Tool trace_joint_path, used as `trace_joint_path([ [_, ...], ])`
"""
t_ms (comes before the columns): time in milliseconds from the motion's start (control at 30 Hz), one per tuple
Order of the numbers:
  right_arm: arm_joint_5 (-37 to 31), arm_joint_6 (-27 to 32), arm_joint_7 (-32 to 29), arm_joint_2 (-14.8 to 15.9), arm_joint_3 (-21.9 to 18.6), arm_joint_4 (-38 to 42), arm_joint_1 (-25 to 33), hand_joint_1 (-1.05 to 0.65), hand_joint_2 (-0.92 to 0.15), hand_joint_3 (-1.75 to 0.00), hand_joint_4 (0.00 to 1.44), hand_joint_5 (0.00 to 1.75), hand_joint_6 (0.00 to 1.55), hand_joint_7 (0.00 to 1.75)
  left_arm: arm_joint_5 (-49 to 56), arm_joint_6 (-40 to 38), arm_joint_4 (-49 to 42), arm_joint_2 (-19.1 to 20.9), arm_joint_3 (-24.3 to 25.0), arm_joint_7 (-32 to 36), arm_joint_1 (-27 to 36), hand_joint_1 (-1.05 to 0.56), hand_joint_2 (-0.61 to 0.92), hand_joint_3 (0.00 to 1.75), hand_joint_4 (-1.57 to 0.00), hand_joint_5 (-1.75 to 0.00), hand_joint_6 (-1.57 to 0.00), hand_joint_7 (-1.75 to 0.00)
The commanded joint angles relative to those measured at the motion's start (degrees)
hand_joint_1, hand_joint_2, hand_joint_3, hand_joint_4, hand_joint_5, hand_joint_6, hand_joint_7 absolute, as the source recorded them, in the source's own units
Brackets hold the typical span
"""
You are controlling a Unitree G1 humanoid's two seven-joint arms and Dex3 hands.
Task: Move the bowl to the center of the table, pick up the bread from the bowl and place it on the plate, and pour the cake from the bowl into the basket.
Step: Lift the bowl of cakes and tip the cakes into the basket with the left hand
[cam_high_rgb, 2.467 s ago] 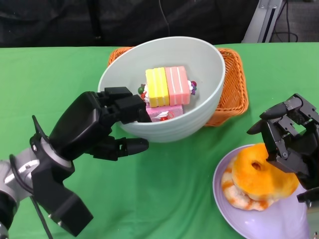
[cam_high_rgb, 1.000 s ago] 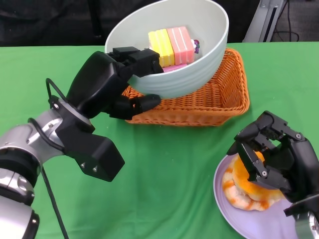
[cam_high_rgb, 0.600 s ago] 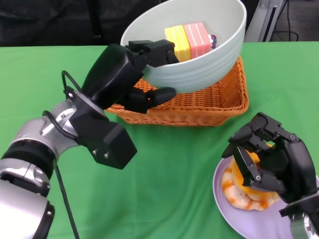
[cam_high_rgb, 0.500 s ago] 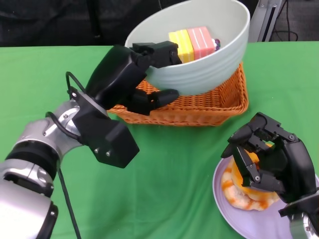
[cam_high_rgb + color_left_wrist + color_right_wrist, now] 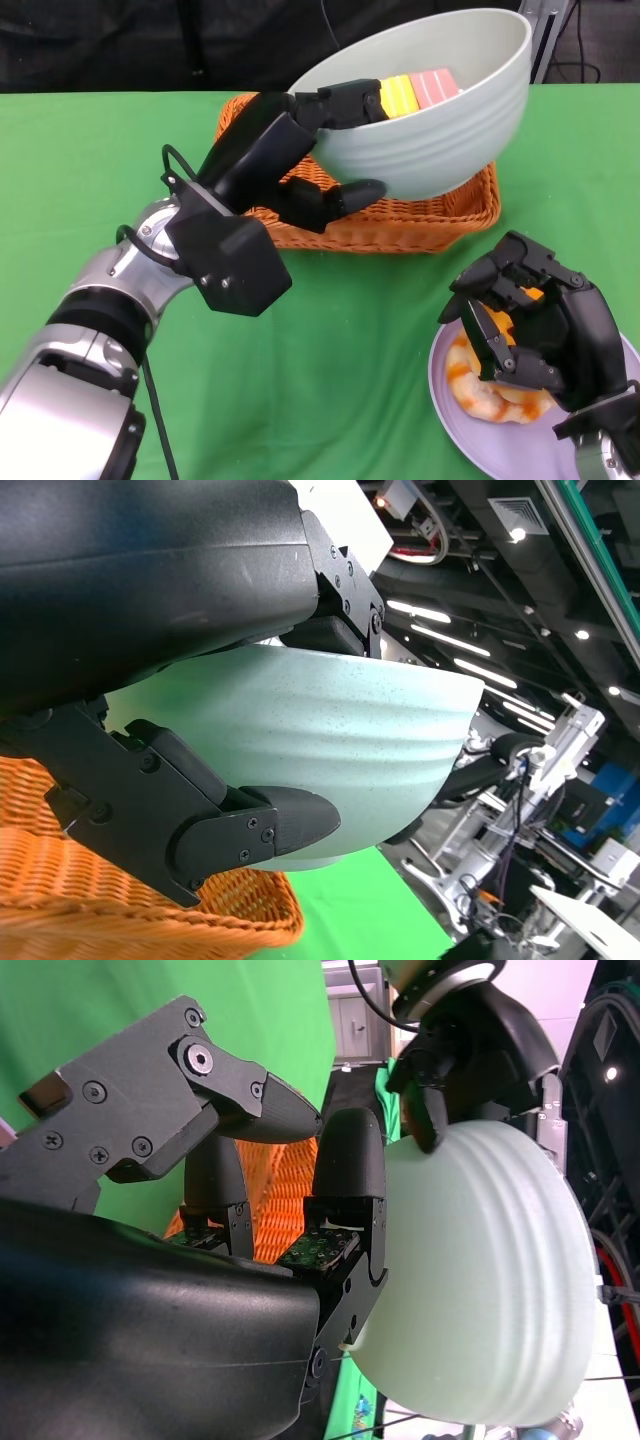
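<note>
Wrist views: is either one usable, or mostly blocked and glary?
Right wrist view: the right hand fills most of its left half, close and soft; the bowl looks well exposed. Left wrist view: the left hand blocks the upper part, ceiling lights glare, the bowl stays sharp.

You see a pale mint-green bowl (image 5: 440,110) with faint ribs and fine dark speckles. The cake (image 5: 420,92) in it is striped, yellow on one half and pink on the other. The basket (image 5: 400,215) is orange woven wicker. The bread (image 5: 490,385) is golden orange with paler bands, on a lilac plate (image 5: 520,450). The table (image 5: 90,170) cover is bright green. Both hands, left (image 5: 300,150) and right (image 5: 535,320), are black, and the forearms are silver.
</note>
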State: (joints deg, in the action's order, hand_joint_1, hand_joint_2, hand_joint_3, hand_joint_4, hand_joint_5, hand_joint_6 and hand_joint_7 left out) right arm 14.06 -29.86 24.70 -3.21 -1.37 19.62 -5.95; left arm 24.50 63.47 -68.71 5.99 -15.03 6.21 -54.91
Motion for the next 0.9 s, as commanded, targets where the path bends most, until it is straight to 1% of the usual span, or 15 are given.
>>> trace_joint_path([
  [33, 0.46, -0.98, 0.16, 0.24, -0.31, 0.64, -0.83, -0.11, -0.49, -1.10, 0.78, 1.56, 0.66, 1.30, -2.26, -0.41, 0.18, -0.13, 1.41, -1.41, -1.58, -0.11, 0.68, 0.97, -0.64, -1.75, -0.63, -1.52],
  [267, 0.82, -0.74, 0.42, 0.18, -0.30, 1.38, -1.23, -0.11, -0.49, -1.10, 0.78, 1.57, 0.66, 1.30, -5.20, -2.01, -0.25, -1.53, 3.54, -5.28, -1.31, -0.10, 0.67, 0.96, -0.65, -1.75, -0.64, -1.53],
  [367, 0.48, -1.05, 0.27, 0.18, -0.31, 1.69, -1.34, -0.10, -0.50, -1.08, 0.78, 1.57, 0.66, 1.30, -6.82, -3.03, -0.50, -2.14, 4.55, -7.31, -1.35, -0.09, 0.67, 0.97, -0.65, -1.75, -0.63, -1.52],
  [567, 0.81, -1.31, 0.39, -0.12, -0.41, 1.99, -1.44, -0.09, -0.51, -1.07, 0.77, 1.59, 0.65, 1.31, -9.59, -5.74, -0.47, -3.38, 6.61, -10.76, -1.72, -0.10, 0.62, 1.07, -0.65, -1.75, -0.64, -1.55],
  [667, 1.23, -1.67, 0.99, -0.15, -0.48, 2.48, -1.69, -0.08, -0.52, -1.07, 0.76, 1.60, 0.65, 1.32, -10.18, -6.20, -0.41, -3.74, 7.23, -11.47, -1.99, -0.10, 0.62, 1.08, -0.64, -1.75, -0.63, -1.56],
  [800, 0.69, -1.89, 0.86, 0.00, -0.42, 2.65, -1.76, -0.11, -0.52, -1.06, 0.76, 1.60, 0.64, 1.33, -10.48, -7.10, -0.44, -4.08, 7.67, -11.65, -2.43, -0.11, 0.62, 1.09, -0.64, -1.75, -0.62, -1.59],
  [900, 0.79, -1.89, 0.91, -0.18, -0.37, 2.80, -1.77, -0.10, -0.52, -1.06, 0.76, 1.61, 0.64, 1.33, -11.92, -9.06, -0.81, -4.93, 8.82, -12.84, -2.89, -0.10, 0.64, 1.07, -0.63, -1.75, -0.60, -1.61],
])
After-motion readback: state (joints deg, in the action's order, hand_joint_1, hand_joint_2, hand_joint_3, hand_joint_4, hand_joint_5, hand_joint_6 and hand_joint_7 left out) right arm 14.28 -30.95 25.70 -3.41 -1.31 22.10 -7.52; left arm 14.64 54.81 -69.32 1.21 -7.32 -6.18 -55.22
